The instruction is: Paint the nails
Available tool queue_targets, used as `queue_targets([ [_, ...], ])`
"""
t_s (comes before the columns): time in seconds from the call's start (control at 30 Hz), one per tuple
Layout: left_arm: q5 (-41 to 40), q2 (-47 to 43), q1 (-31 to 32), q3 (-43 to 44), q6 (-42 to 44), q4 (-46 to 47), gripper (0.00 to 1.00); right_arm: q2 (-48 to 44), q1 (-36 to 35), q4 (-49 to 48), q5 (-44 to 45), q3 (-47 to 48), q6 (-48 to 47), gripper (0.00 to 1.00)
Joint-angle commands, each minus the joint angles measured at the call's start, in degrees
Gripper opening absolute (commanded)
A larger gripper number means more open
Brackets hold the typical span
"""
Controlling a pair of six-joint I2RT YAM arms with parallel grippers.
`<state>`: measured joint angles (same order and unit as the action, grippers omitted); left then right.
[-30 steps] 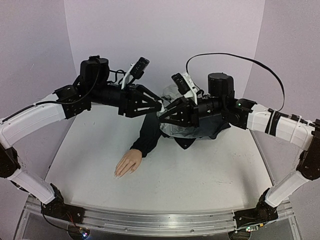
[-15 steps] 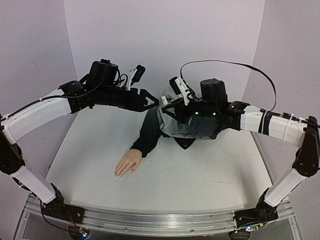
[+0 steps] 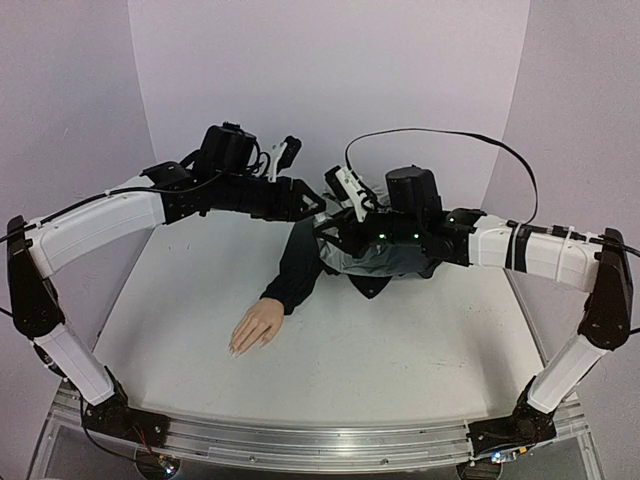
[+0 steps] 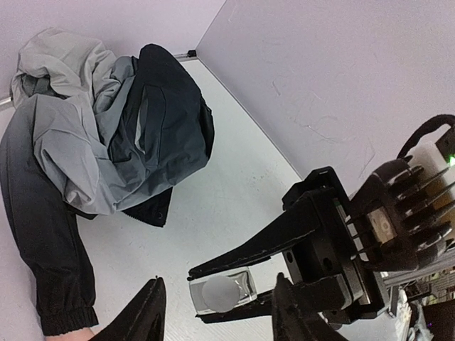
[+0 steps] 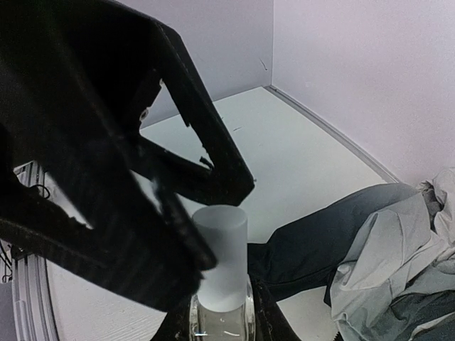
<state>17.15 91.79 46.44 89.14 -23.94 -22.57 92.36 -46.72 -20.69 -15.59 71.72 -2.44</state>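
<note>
A small clear bottle [image 4: 226,293] with a frosted white cap [image 5: 221,256] is held up in the air, with my right gripper [image 5: 220,316] shut on its glass body. My left gripper [image 4: 219,283] is open, one finger on each side of the cap with gaps showing. The two grippers meet above the jacket, left gripper [image 3: 312,207] and right gripper [image 3: 329,222]. The flesh-coloured mannequin hand [image 3: 255,328] lies flat on the table, well in front of and below both grippers. Its nails [image 3: 236,349] are too small to make out.
A grey and black jacket [image 3: 385,255] is heaped at the back of the white table [image 3: 400,350], its dark sleeve [image 3: 295,270] running down to the hand. Lilac walls [image 3: 330,80] close off the back and sides. A black cable [image 3: 450,135] loops above the right arm.
Both arms have moved only a little and their grippers still face each other. The left jaws widened, then narrowed, and now flank the bottle's cap. The mannequin hand has not moved.
</note>
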Motion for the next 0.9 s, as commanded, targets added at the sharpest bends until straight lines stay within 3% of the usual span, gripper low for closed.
queue_targets([
  [0.0,0.34,0.5,0.06,3.94,-0.9,2.99,0.48,-0.86,-0.65,-3.96,-0.83,2.49,-1.1,0.0],
  [0.17,2.36,1.24,0.06,4.35,-1.82,3.21,0.33,-1.17,-0.97,-4.33,-1.19,2.59,-0.77,0.0],
  [0.43,9.32,2.12,0.15,3.84,-1.92,3.65,0.25,-2.86,-0.98,-5.78,-1.42,1.44,-0.11,0.0],
  [0.6,14.56,1.17,0.15,2.82,0.48,4.07,0.12,-5.34,-0.95,-6.75,-4.08,0.2,0.36,0.0],
  [0.67,22.44,1.07,0.15,2.98,3.68,5.28,0.01,-6.43,-0.79,-7.08,-11.12,-0.13,0.04,0.0],
  [0.77,39.03,-0.44,0.15,1.09,10.54,9.38,0.0,-7.82,-0.26,-7.57,-34.76,0.09,-0.79,0.0],
  [0.87,48.03,-4.2,0.15,-1.29,18.53,10.42,0.0,-6.43,-0.27,-8.52,-59.0,2.78,3.95,0.0],
])
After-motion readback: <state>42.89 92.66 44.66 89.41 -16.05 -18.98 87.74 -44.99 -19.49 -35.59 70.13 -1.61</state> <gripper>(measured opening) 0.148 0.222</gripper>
